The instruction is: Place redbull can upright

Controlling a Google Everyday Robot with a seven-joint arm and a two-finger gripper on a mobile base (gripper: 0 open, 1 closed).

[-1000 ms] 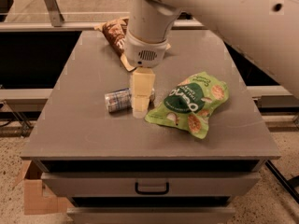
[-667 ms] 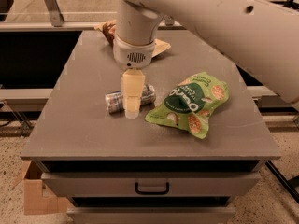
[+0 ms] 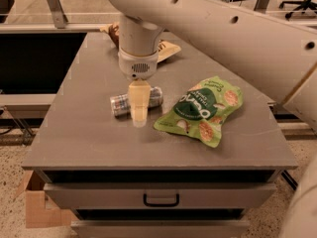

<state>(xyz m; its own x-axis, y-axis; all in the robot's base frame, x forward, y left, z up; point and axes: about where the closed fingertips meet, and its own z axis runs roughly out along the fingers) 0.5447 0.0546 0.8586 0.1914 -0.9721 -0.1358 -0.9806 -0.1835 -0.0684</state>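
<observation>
Leftward and lower than a second ago, the gripper has slid away from the green snack bag and now hangs squarely across the middle of the redbull can, which has not shifted from its spot. The broad white arm has swung further across the top of the single camera view.

The can lies on its side on the grey table, just to the left of the green snack bag, its long axis running roughly left to right, one end poking out on each side of the gripper. Whether the gripper is spread wide around the can or already closed on it cannot be told from this angle. A brown snack packet sits well behind the green snack bag, toward the table's far edge and partly hidden by the wrist.

By the look of it, the task is at its opening stage: the approach appears complete, but the can is not lifted, turned or stood on end. Securing the grasp, rotating and setting down all remain.
</observation>
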